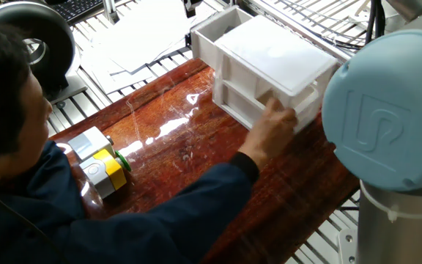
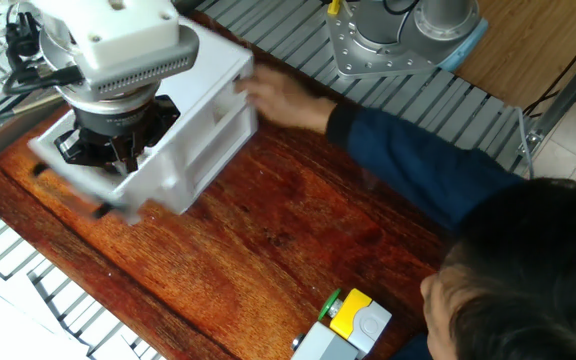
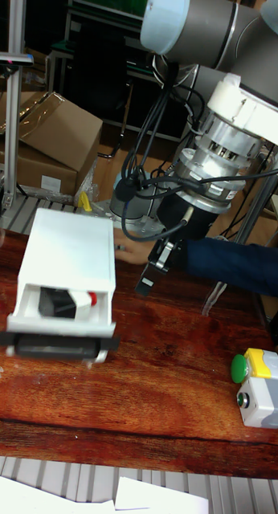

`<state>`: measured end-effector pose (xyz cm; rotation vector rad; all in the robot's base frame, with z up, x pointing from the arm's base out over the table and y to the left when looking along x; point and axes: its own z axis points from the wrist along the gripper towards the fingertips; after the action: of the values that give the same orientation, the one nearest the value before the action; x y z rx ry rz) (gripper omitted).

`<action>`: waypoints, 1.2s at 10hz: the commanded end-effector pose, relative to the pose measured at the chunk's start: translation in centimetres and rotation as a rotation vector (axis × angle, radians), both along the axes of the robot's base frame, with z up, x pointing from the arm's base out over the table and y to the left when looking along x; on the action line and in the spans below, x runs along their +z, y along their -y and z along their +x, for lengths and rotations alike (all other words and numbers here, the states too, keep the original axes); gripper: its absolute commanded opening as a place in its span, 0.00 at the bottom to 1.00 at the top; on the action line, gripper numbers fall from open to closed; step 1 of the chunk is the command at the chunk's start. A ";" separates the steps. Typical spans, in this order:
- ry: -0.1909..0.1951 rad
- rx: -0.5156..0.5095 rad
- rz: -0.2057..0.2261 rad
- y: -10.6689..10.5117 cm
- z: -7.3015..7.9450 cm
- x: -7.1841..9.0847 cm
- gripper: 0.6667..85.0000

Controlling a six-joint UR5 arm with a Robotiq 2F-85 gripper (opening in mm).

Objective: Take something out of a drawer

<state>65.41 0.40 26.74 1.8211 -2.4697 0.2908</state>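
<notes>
The white cabinet [image 3: 71, 241] stands on the wooden table with its drawer [image 3: 59, 328] pulled out toward the tall view's camera. Inside the drawer lies the something [image 3: 65, 303], a black-and-white block with a red knob. In the other fixed view my gripper [image 2: 118, 158] hangs under the big white wrist, over the drawer [image 2: 78, 185], which is blurred. In the tall view the dark gripper [image 3: 157, 263] shows just right of the cabinet. Its jaws are too dark to read. The drawer [image 1: 205, 29] also shows at the cabinet's far end; its inside is hidden there.
A person's hand [image 1: 273, 121] presses on the cabinet's side, the blue sleeve [image 2: 408, 160] stretching across the table. A grey-and-yellow block with a green knob [image 1: 102, 167] sits near the person. Papers [image 1: 130, 44] lie beyond the table edge.
</notes>
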 end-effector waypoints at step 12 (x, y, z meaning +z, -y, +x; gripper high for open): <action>-0.096 0.198 0.018 1.6 -2.7 -3.8 0.00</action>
<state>62.94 -1.14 23.27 2.0230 -2.2559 0.1936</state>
